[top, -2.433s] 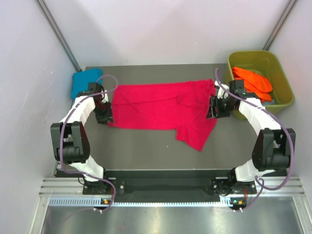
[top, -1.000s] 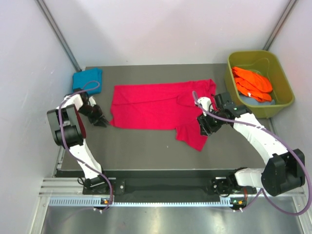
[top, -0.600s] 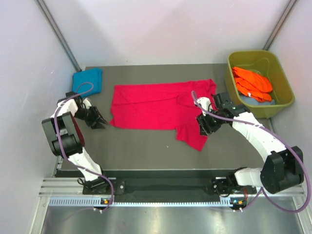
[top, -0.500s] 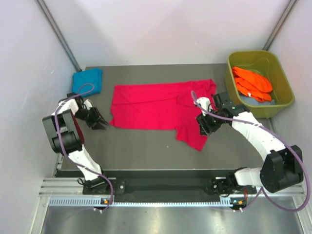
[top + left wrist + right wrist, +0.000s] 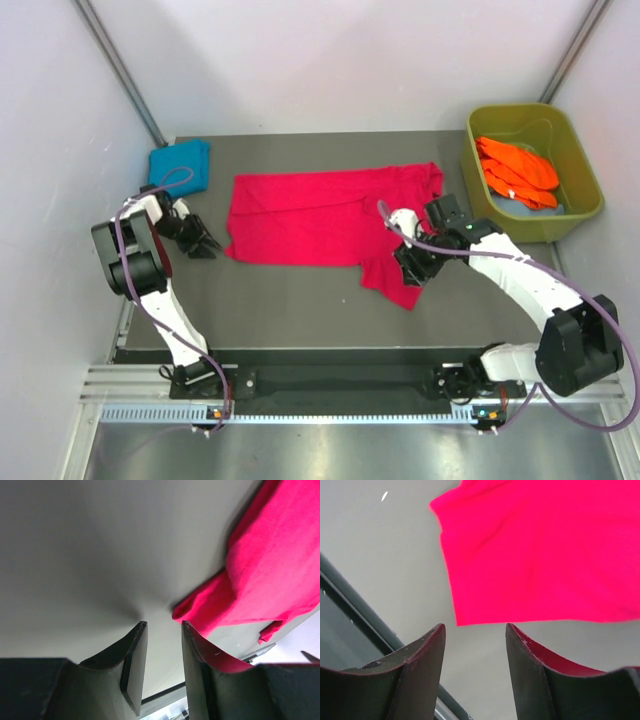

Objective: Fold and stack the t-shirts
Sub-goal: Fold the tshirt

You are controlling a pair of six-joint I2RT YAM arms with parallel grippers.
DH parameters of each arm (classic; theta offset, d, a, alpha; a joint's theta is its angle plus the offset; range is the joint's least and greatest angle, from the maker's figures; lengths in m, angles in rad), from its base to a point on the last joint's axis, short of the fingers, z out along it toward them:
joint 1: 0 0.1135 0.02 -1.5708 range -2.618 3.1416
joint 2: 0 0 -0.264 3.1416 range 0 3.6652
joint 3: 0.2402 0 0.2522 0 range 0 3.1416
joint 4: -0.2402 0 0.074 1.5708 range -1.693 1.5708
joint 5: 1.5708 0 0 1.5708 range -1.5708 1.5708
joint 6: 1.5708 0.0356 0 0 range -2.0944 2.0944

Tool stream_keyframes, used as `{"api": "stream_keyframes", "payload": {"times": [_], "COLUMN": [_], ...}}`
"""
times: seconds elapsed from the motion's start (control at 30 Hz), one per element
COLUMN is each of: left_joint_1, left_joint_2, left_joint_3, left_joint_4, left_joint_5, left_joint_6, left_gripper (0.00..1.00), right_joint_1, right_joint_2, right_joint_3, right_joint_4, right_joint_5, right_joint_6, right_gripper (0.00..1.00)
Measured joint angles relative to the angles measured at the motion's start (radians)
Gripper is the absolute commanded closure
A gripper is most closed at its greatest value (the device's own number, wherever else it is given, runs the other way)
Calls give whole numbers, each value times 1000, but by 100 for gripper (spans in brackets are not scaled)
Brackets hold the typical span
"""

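— Since half a second ago the right gripper (image 5: 408,268) has slid inward along the crimson-pink t-shirt (image 5: 310,212). It now sits over the flap that hangs toward the arms' bases. Did the other one move?

— Barely. The left gripper (image 5: 205,245) stays low over the bare table (image 5: 300,305), with the crimson cloth's side edge just ahead of its fingertips. From above, the teal-blue t-shirt (image 5: 180,165) lies folded to one side of that gripper, near but apart. The orange t-shirts (image 5: 515,165) are piled in the olive-green tub (image 5: 585,205), well behind the right gripper, past its arm.

— And the left wrist view?

— The left gripper (image 5: 163,626) has its jaws a little apart, and grey table (image 5: 100,545) shows in the narrow gap. A corner of the crimson-pink t-shirt (image 5: 270,570) lies just ahead of one fingertip and slightly to the side. I cannot tell whether it touches.

— The right wrist?

— The right gripper (image 5: 475,629) has its jaws spread wider, with only table (image 5: 385,565) showing between them. A straight edge of the crimson-pink t-shirt (image 5: 545,545) runs just ahead of both fingertips, not between them, and the cloth spreads away from the hand.
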Motion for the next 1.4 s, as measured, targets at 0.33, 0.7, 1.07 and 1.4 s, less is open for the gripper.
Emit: {"api": "stream_keyframes", "payload": {"times": [0.33,0.7,1.07,1.4], "left_joint_1": [-12,-59,-62,-62], "left_joint_2": [32,64,47,17], "left_joint_3": [15,41,10,-18], "left_joint_4": [5,6,10,12], "left_joint_5": [12,32,29,11], "left_joint_6": [-2,-5,1,2], "left_gripper": [63,86,100,100], "right_joint_1": [39,46,55,148], "right_joint_2": [71,98,106,107], "right_joint_3": [-38,-47,-79,-177], "right_joint_4": [21,59,67,88], "right_joint_5": [29,63,77,148], "right_joint_6": [-67,-94,-137,-256], "right_gripper": [49,50,50,49]}}
